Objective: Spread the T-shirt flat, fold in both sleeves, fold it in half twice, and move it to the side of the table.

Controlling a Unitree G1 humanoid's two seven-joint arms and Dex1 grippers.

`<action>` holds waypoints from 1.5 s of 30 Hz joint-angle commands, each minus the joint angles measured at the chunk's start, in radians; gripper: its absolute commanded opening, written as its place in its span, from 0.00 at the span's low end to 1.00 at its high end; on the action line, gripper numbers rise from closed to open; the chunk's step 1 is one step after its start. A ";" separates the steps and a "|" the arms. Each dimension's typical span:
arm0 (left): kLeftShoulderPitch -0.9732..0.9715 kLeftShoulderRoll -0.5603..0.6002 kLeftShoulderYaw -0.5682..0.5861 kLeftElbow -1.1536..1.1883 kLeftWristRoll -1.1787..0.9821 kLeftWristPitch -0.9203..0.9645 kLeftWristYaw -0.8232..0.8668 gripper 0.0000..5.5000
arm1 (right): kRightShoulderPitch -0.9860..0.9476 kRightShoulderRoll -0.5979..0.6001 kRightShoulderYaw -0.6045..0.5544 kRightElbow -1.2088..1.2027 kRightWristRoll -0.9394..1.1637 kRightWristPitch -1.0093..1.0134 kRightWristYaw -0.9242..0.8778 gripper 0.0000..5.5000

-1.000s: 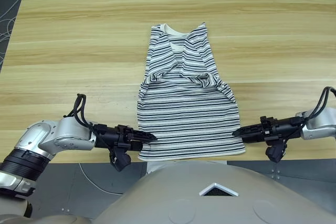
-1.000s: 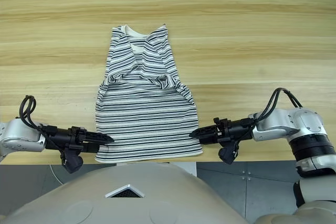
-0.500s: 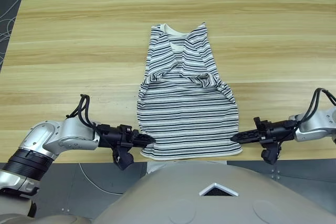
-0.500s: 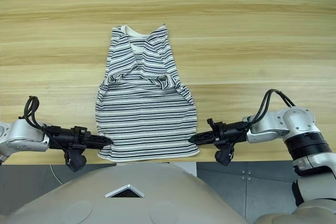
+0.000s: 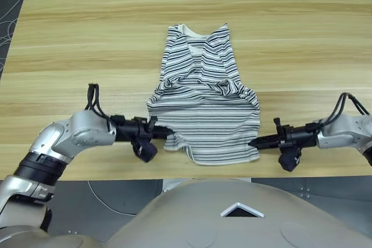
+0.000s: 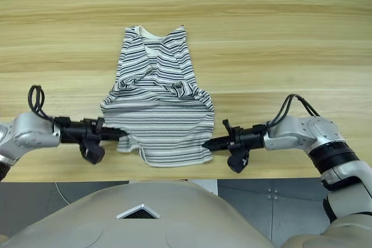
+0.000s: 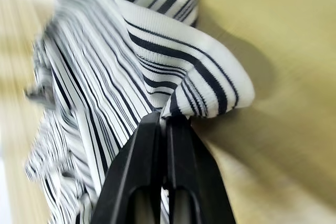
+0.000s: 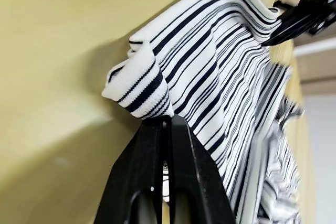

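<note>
The black-and-white striped fabric T-shirt (image 5: 203, 108) is lying near the middle of the light wooden table (image 5: 87, 33), toward the edge closest to the robot, with its pale collar pointing away from the robot. Its upper half is looking narrow, with both sleeves lying folded in over the chest, where some bunched creases are showing across the middle. The bottom hem (image 5: 224, 158) is curling up off the wood and drawing inward at its two corners.

The left gripper (image 5: 168, 133) is pinching the hem corner on the robot's left. In the left wrist view its two black fingers (image 7: 149, 145) are pressing tight together with the ribbed hem edge caught between their tips. The right gripper (image 5: 251, 143) is doing the same at the opposite corner. In the right wrist view its fingers (image 8: 181, 150) are closing fully on a small fold of striped hem, which is lifting just clear of the table.

Judging by this, the spreading and the two sleeve folds appear done, and the first fold in half is only just beginning, with the hem barely raised and far from the collar. The rest of that fold, the second fold and the move to the table's side are all remaining.
</note>
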 commanded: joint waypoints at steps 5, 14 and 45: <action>-0.221 0.031 -0.021 -0.118 -0.677 0.457 -0.627 0.02 | -0.213 -0.108 0.004 -0.418 1.095 1.018 0.951 0.02; -0.160 0.065 0.146 -0.310 -0.944 0.564 -0.747 0.02 | -0.164 -0.273 -0.145 -0.678 1.460 1.302 1.026 0.02; -0.344 -0.249 0.214 0.113 -0.636 0.682 -0.529 0.02 | -0.127 0.246 -0.409 -0.084 0.939 1.142 0.996 0.02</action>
